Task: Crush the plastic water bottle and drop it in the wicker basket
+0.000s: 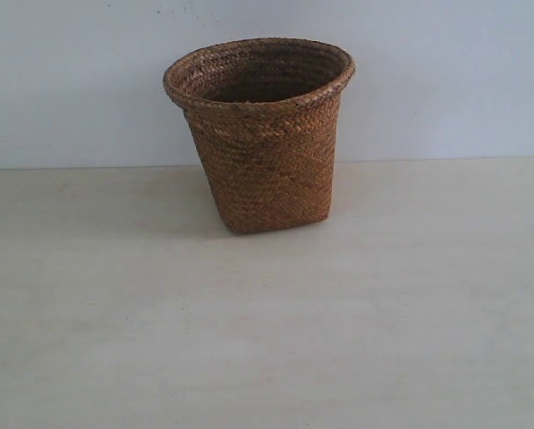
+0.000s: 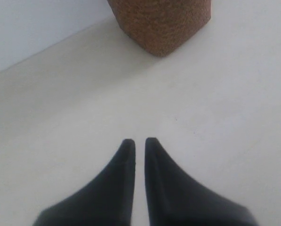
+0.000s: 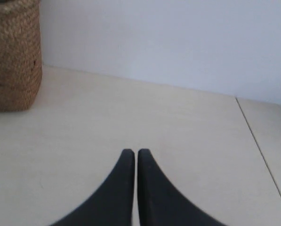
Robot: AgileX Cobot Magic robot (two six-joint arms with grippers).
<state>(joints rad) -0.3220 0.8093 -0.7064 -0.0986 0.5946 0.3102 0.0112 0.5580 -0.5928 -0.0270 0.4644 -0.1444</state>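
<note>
The brown wicker basket (image 1: 265, 134) stands upright on the pale table near the back wall, its wide round rim facing up. Its base also shows in the left wrist view as the basket (image 2: 159, 23) and its side in the right wrist view as the basket (image 3: 13, 56). The plastic water bottle is out of view in every frame. My left gripper (image 2: 139, 141) is shut with only a thin slit between its black fingers and holds nothing. My right gripper (image 3: 132, 151) is shut too, empty, over bare table. Neither gripper appears in the exterior view.
A pale wooden table (image 1: 267, 340) runs from the front edge to a light blue-grey wall (image 1: 445, 71). A thin seam (image 3: 260, 150) crosses the tabletop in the right wrist view.
</note>
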